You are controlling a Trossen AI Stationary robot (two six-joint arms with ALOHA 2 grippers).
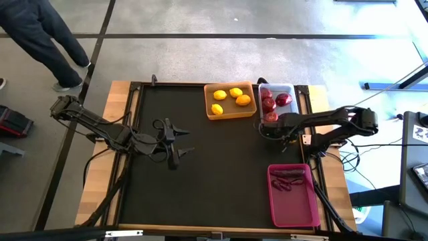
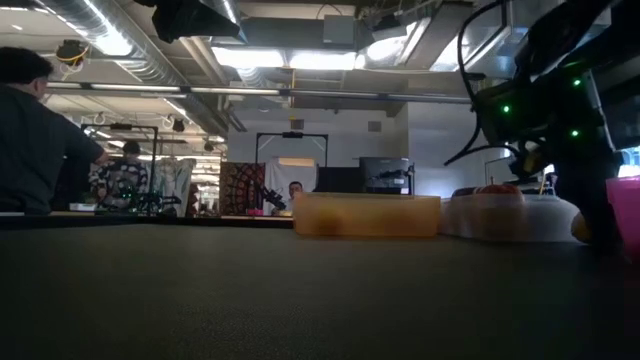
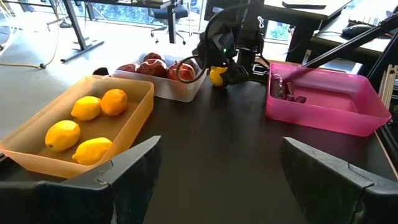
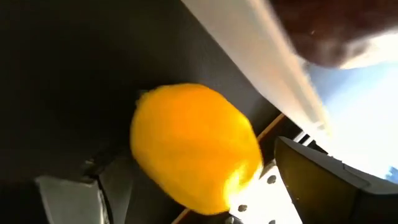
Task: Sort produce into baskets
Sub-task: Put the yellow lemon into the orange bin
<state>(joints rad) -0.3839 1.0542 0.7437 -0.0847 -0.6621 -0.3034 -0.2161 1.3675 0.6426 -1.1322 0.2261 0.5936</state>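
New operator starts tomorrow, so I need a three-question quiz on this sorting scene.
1. True or false: the orange basket holds four yellow-orange fruits.
2. What lies between the right pincer's fingers?
A) apple
B) lemon
C) nothing
3. Fill in: the left pincer hovers over bare mat, jaws ____.

Key:
1. True
2. B
3. open

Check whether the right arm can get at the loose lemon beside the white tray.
Probably yes: the right gripper is open with the lemon between its fingers, on the mat next to the white tray; nothing blocks it.
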